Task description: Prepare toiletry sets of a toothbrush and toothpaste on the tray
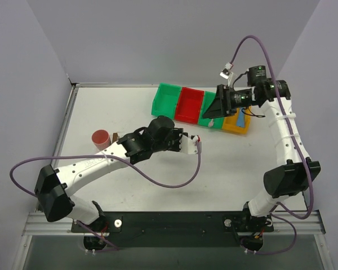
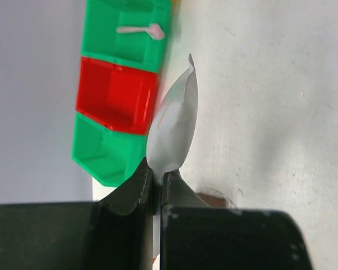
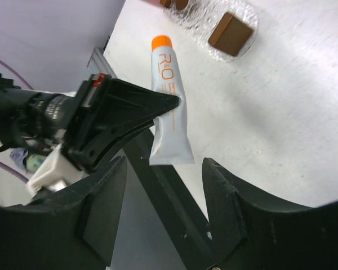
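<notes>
Firmly the left gripper (image 2: 158,173) pinches a flat, glossy white toothpaste tube (image 2: 173,126); the right gripper (image 3: 164,169) gapes.

Four bins stood in a touching row toward the back of the desk (image 1: 129,107): a green bin (image 1: 168,97), a red bin (image 1: 190,105), another green bin (image 1: 204,118) and a yellow bin (image 1: 236,127). A reddish cup (image 1: 100,138) stood upright, well apart.

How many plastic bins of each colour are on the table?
Green plastic bins: 2
Red plastic bin: 1
Yellow plastic bin: 1
Total: 4
</notes>
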You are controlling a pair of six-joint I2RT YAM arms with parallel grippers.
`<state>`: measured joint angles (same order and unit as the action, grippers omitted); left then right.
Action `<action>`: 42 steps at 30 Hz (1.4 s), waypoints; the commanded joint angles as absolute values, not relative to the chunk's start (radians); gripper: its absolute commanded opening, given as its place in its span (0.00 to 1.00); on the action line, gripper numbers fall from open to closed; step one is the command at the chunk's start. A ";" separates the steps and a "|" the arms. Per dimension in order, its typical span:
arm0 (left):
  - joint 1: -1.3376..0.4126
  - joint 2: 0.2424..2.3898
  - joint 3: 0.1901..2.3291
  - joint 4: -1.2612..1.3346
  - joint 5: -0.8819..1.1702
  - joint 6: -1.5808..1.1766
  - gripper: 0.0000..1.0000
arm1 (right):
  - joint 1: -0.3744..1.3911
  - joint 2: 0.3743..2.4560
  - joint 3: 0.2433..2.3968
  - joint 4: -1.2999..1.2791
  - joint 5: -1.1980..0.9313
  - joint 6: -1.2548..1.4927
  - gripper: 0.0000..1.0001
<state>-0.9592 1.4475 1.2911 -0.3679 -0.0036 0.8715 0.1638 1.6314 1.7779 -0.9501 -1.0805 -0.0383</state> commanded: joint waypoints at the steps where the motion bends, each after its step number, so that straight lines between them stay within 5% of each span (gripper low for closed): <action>1: -0.905 1.356 1.226 -0.293 -0.012 0.795 0.00 | 0.088 1.568 1.870 -0.960 -1.135 -0.017 0.53; 10: -0.583 1.227 1.067 -0.036 0.213 0.405 0.00 | 0.052 1.582 1.865 -0.959 -1.151 -0.003 0.54; 22: -0.295 1.207 0.778 0.644 0.474 -0.187 0.00 | 0.054 1.623 1.821 -0.957 -1.137 -0.038 0.54; 32: -0.244 1.380 0.580 1.279 0.505 -0.468 0.00 | 0.063 1.623 1.792 -0.959 -1.128 -0.064 0.54; 42: -0.242 1.442 0.522 1.367 0.437 -0.482 0.00 | 0.063 1.626 1.784 -0.957 -1.123 -0.069 0.54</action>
